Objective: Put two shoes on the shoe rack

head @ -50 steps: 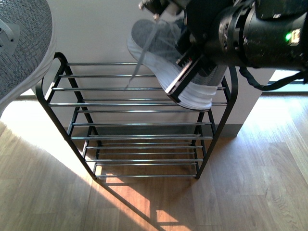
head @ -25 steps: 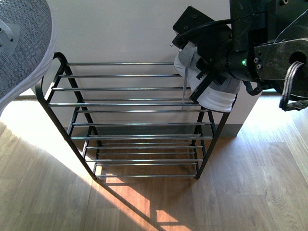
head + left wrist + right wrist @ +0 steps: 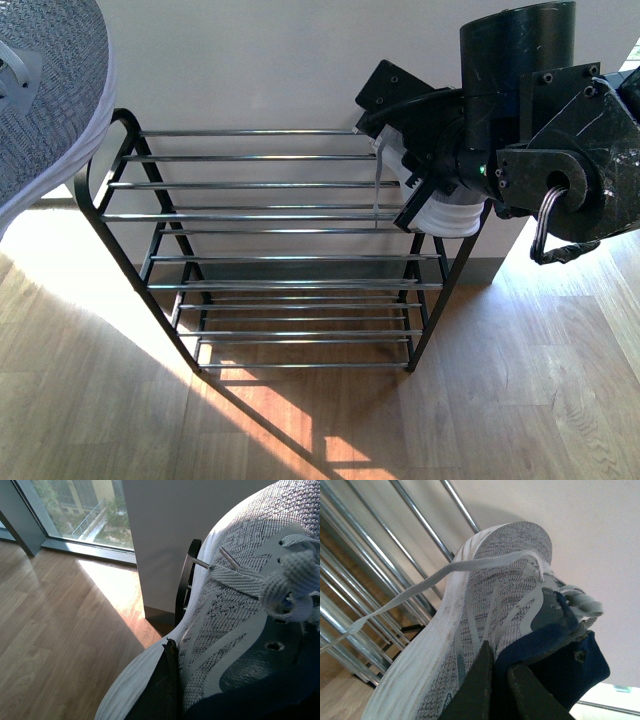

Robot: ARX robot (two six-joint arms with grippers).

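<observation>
Sneaker [image 3: 448, 214] over top tier of shoe rack [image 3: 270, 185], upper right of frame.
We find the right gripper [image 3: 425, 195] pinching its collar, toe apparently toward the wall, across the bars; the left gripper [image 3: 168, 690] clamps the second sneaker [image 3: 40, 110], upper left.

The right arm [image 3: 520, 60] is matte black and cylindrical, with small screws [image 3: 548, 77], a green light [image 3: 483, 171], and a grey looped cable [image 3: 546, 232].

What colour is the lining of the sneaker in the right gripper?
The lining is navy blue; the right wrist view shows it best.

Strong daylight from window [image 3: 75, 505]; sun patches, hard shoe rack [image 3: 280, 215] shadow on floor [image 3: 100, 400].
</observation>
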